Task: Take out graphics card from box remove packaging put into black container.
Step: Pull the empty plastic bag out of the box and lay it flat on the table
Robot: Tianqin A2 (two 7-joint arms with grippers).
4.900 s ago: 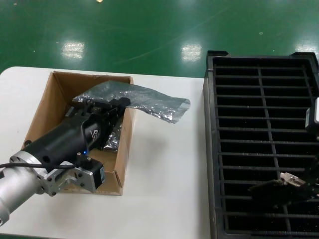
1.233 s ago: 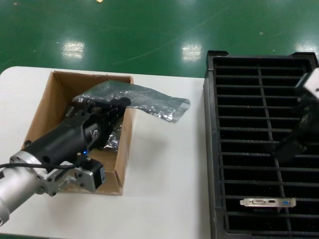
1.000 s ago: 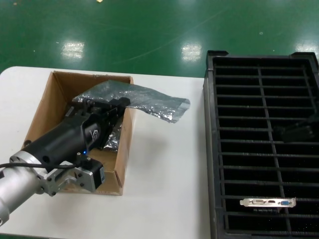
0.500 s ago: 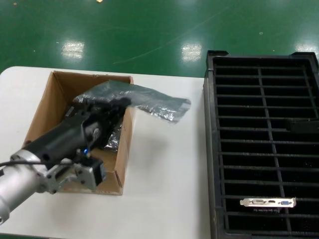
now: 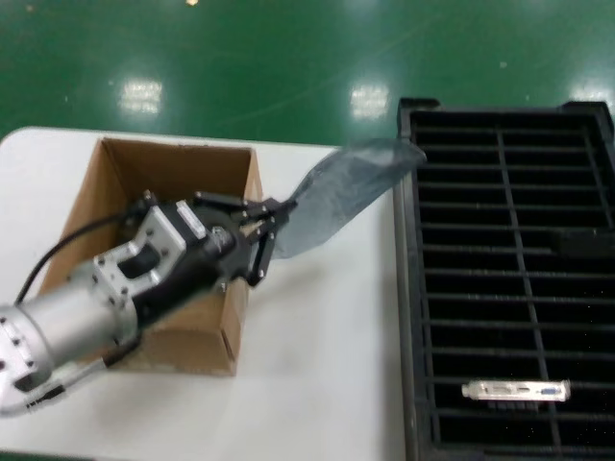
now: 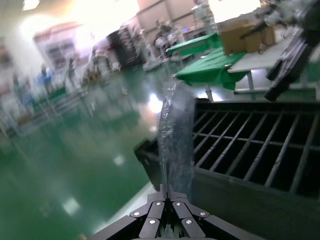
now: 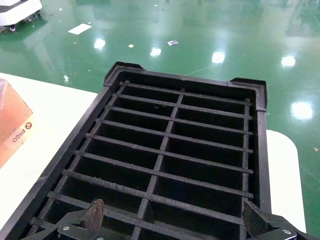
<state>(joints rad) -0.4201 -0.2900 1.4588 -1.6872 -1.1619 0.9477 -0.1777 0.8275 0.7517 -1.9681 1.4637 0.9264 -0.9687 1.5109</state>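
Observation:
My left gripper (image 5: 281,207) is shut on one end of the packaging (image 5: 351,182), a crinkled grey-silver bag. The bag hangs in the air between the box (image 5: 101,192) and the black container (image 5: 413,288), its free end near the container's far left corner. In the left wrist view the packaging (image 6: 175,135) rises straight from the closed fingertips (image 6: 167,192). The graphics card (image 5: 514,390) stands bare in a near slot of the container, silver bracket up. My right gripper (image 7: 174,220) hovers open over the black container (image 7: 70,160), holding nothing.
The brown box sits on the white table (image 5: 327,365), and my left arm crosses over its near left corner. The box's side (image 7: 12,125) shows at the edge of the right wrist view. Green floor lies beyond the table.
My left gripper has turned and moved a little to the right, carrying the packaging off the box wall. Before that, my right gripper left the card in the container and drew back.

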